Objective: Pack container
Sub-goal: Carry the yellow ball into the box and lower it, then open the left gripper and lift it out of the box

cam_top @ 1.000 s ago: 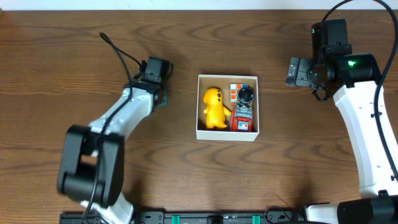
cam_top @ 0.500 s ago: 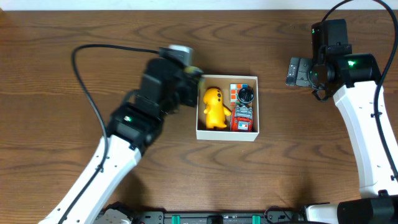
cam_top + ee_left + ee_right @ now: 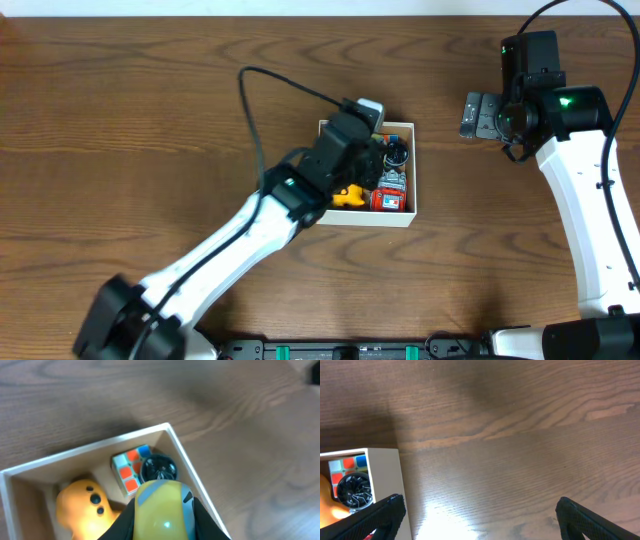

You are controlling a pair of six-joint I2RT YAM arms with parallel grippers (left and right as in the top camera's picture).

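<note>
Above the container [image 3: 186, 460], wrist view alone shows left end effector [image 3: 161, 527] clamping yellow toy [image 3: 159, 502].

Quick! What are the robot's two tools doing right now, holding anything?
Left tool: closed on a yellow toy, over the container.
Right tool: open, holding nothing.

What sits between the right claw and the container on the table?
Nothing: only bare wooden table separates the right claw from the container. The overhead view shows it, and the right wrist view agrees.
</note>
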